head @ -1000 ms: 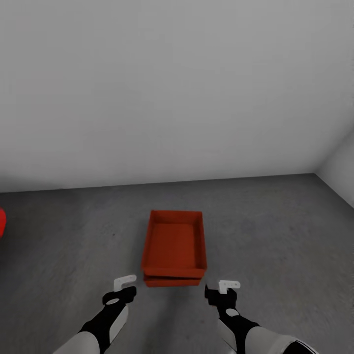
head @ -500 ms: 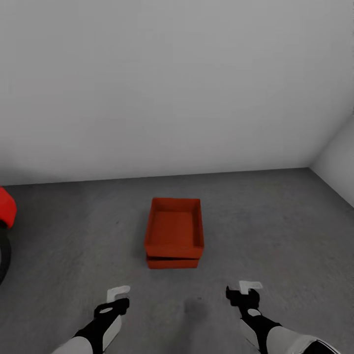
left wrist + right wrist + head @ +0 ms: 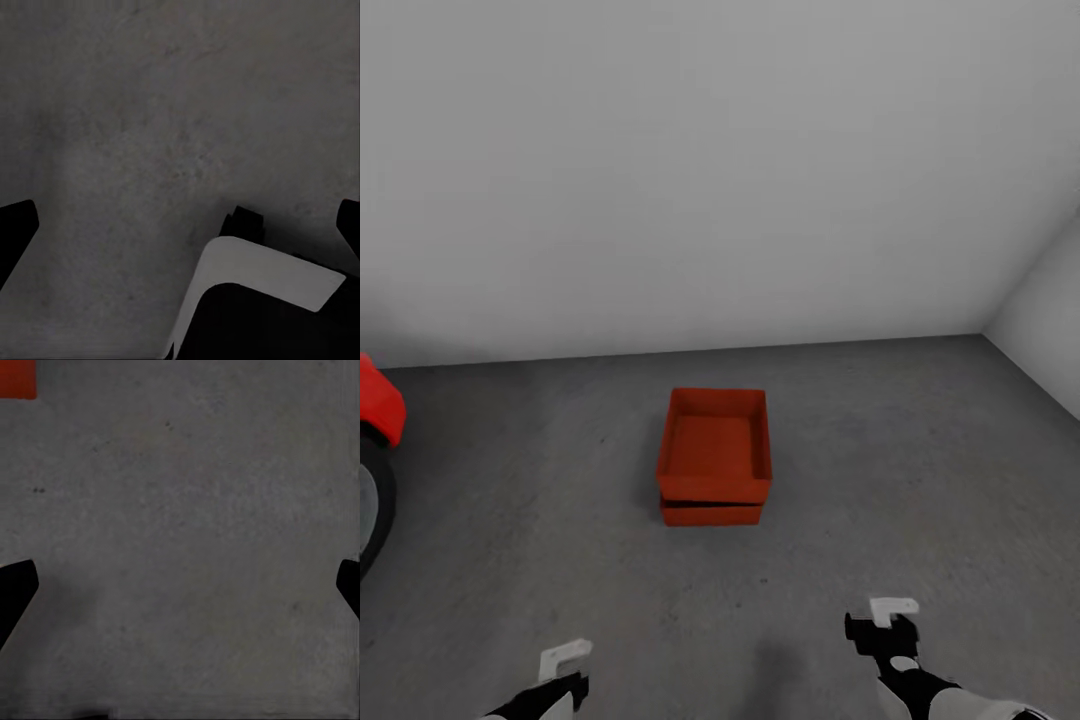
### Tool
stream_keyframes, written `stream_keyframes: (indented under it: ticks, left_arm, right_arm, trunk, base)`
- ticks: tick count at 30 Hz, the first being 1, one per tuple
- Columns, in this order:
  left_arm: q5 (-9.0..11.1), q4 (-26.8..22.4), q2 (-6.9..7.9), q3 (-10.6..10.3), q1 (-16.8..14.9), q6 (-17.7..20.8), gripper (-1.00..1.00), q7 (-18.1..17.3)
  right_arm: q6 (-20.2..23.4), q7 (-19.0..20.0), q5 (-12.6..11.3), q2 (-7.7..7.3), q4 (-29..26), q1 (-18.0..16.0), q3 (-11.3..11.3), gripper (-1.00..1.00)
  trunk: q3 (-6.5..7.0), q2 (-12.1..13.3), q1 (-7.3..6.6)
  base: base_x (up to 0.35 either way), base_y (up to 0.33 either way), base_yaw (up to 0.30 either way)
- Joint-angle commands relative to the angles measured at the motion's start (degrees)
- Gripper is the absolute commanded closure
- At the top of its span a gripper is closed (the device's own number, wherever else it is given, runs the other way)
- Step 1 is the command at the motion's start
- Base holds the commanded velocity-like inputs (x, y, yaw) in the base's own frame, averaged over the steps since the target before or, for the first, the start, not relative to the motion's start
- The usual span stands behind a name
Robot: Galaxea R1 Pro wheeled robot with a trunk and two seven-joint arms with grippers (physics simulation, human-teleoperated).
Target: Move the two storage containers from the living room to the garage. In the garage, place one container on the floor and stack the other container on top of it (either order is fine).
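Two orange-red storage containers stand stacked on the dark grey garage floor [image 3: 880,470]. The upper container [image 3: 715,445] sits slightly tilted on the lower container [image 3: 712,514], whose front wall shows beneath it. My left gripper [image 3: 560,665] and right gripper [image 3: 885,620] hang low near the picture's bottom edge, well short of the stack and wide apart, both open and empty. In the left wrist view the left gripper [image 3: 180,225] has its fingers spread over bare floor. The right gripper [image 3: 180,585] is likewise spread, with a container corner [image 3: 16,379] in its view.
A red car [image 3: 378,400] with a black tyre [image 3: 372,510] stands at the far left. A plain white-grey wall [image 3: 720,180] rises behind the stack, and a side wall [image 3: 1050,330] closes in at the right.
The whole view has drawn back from the stack, bringing more of the car in. Both arms have dropped toward the picture's bottom edge and spread wider apart.
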Motion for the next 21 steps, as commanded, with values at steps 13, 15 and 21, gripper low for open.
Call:
stream_keyframes:
  ticks: [13,15,21]
  left_arm:
    - [0.31,1.0,1.47,-0.17,2.42,-0.13,-1.0,-3.3]
    - [0.33,1.02,1.54,-0.18,3.75,-0.01,-1.0,-5.15]
    - [0.23,1.04,1.23,-0.21,7.86,0.09,-1.0,-8.77]
  right_arm:
    - [2.74,6.36,4.73,-3.17,0.27,11.6,0.36,-1.0]
    - [4.48,8.38,4.76,-3.53,0.27,12.86,0.35,-1.0]
    - [8.19,12.96,4.85,-3.42,0.27,18.33,0.43,-1.0]
  trunk:
    - [-0.05,-0.05,0.01]
    - [-0.05,-0.05,0.01]
    - [-0.05,-0.05,0.01]
  base:
    - [-0.005,0.0,0.0]
    - [0.0,0.0,0.0]
    - [0.0,0.0,0.0]
